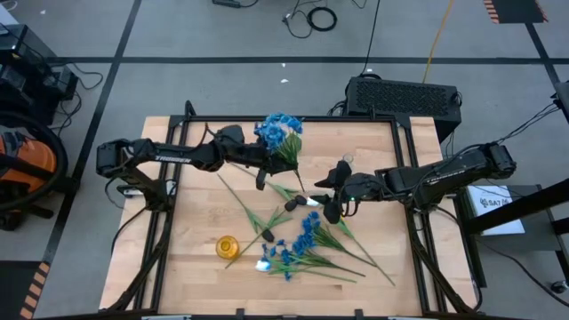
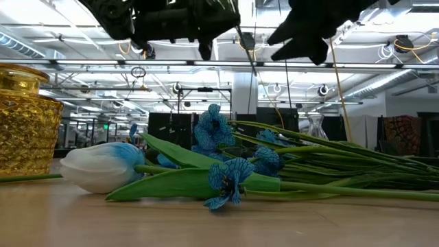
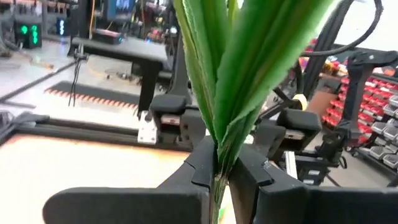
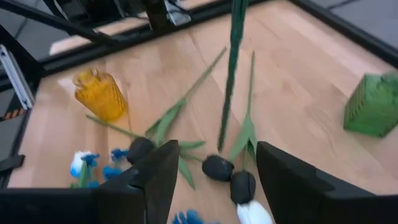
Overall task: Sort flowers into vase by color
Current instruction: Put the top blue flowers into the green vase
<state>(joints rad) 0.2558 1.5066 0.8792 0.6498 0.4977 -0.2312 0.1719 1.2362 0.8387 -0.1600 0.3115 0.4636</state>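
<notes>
My left gripper [image 1: 274, 164] is shut on a blue flower [image 1: 280, 132] over the table's middle, with broad green leaves [image 3: 230, 68] rising above the fingers. The stem's lower end [image 4: 222, 140] hangs above the table, just ahead of my right gripper [image 4: 214, 180], which is open and holds nothing. More blue flowers [image 1: 298, 251], dark tulips [image 4: 219, 168] and a white tulip [image 2: 103, 168] lie flat on the wood near the front. A yellow vase [image 1: 228, 246] stands to their left. My left gripper pinches the flower's stem [image 3: 219, 180] between its two fingers, just below where the leaves begin. The fingers come level from the table's left and lie across the stem. The flower stands roughly upright, blooms up and leaning toward the far edge, its lower end clear of the table.
A clear glass vase [image 2: 315, 127] stands toward the far right. A green block [image 4: 373, 102] sits on the wood toward the far side. Bare wood lies along the table's left part and far right corner.
</notes>
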